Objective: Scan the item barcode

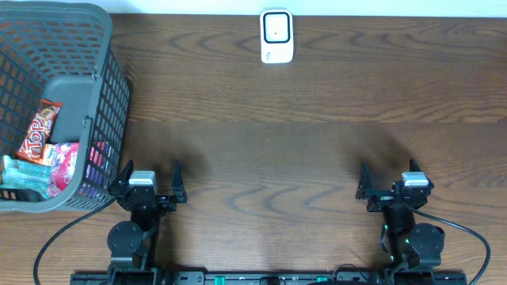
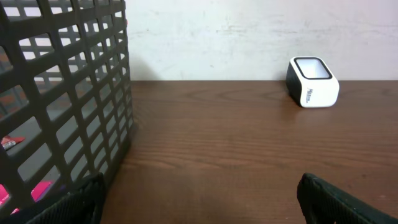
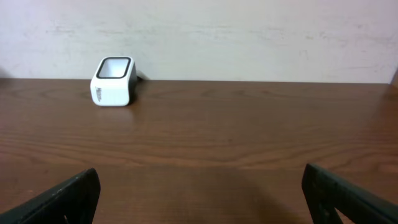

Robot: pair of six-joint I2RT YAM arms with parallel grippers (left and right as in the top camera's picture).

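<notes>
Snack packets lie in the bottom of the grey mesh basket [image 1: 113,87] on the left side of the counter [image 1: 317,119]. An orange-and-red bar wrapper [image 1: 40,131] sits farthest from the arms, a pink packet [image 1: 63,162] is just beside it, and a teal packet [image 1: 20,176] lies nearest the front wall. I cannot make out a barcode on any of them from here.

The scanner [image 1: 276,36], white with a pale, dark-rimmed window on top, stands at the far edge of the counter. It is roughly midway between the two arms and well apart from the basket.

My left end effector [image 1: 151,169] sits at the near edge, just beside the basket's front right corner, with its fingers spread wide and nothing between them. In its wrist view the basket wall fills the left side, with a bit of pink showing through the mesh low down.

My right end effector [image 1: 388,169] is well apart on the right side, equally wide and empty. Bare wood lies ahead of it, and the scanner is far off to its left.
</notes>
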